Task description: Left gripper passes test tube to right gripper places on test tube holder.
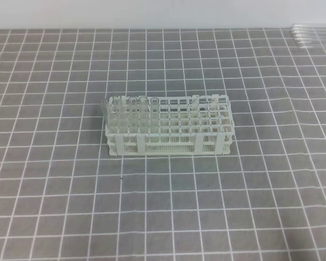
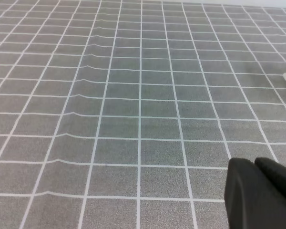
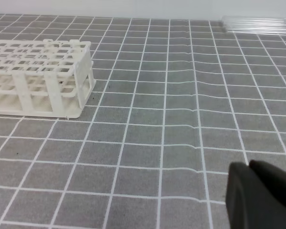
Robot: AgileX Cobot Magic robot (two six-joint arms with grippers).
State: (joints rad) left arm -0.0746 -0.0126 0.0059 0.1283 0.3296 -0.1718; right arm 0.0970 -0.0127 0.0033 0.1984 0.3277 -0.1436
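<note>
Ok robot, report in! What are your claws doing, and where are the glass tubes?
Left gripper shut, empty. Right gripper shut, empty. Spare test tubes lying far right, untouched; test tube holder mid-mat, some tubes already in. Nothing in the way.

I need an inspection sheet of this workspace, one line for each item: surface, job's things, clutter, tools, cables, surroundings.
Surface: grey mat with white grid lines, slightly wrinkled.
Job's things: white test tube holder stands mid-mat, clear tubes in its left rows; spare test tubes lie side by side at the far right edge.
Clutter: nothing seen.
Tools: left tool and right tool shut, holding nothing, both apart from the holder.
Cables: nothing seen.
Surroundings: pale wall behind the mat.
</note>
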